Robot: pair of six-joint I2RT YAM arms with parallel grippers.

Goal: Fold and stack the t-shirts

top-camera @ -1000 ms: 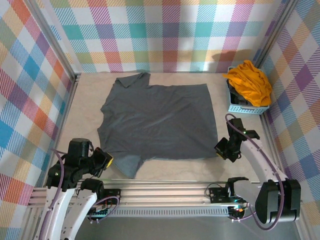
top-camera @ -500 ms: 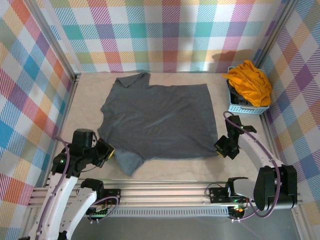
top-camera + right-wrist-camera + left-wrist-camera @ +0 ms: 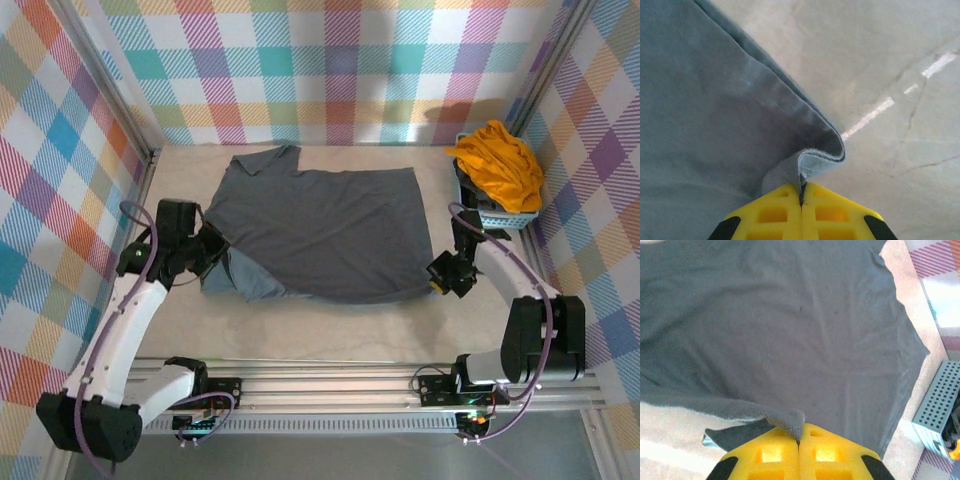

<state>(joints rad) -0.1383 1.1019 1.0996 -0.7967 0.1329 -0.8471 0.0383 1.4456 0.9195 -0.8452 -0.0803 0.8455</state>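
Note:
A dark slate-grey t-shirt (image 3: 320, 230) lies spread across the middle of the table. Its near edge is lifted and curled over towards the far side. At the shirt's near left, by the sleeve, my left gripper (image 3: 213, 255) is shut on the cloth. In the left wrist view a fold of grey fabric (image 3: 785, 420) is pinched between the yellow fingers (image 3: 765, 455). My right gripper (image 3: 438, 277) is shut on the near right corner, and the right wrist view shows the hem (image 3: 810, 160) curling up out of the closed jaws. A mustard t-shirt (image 3: 500, 165) is heaped in the basket.
A light-blue lattice basket (image 3: 490, 215) stands at the back right against the checked wall. Checked walls close in the left, back and right sides. Bare beige tabletop (image 3: 340, 330) runs between the shirt and the rail at the near edge.
Both grippers have moved away from the near edge, pulling the grey shirt's near hem with them. The left arm moved furthest, and the left sleeve is now folded over.

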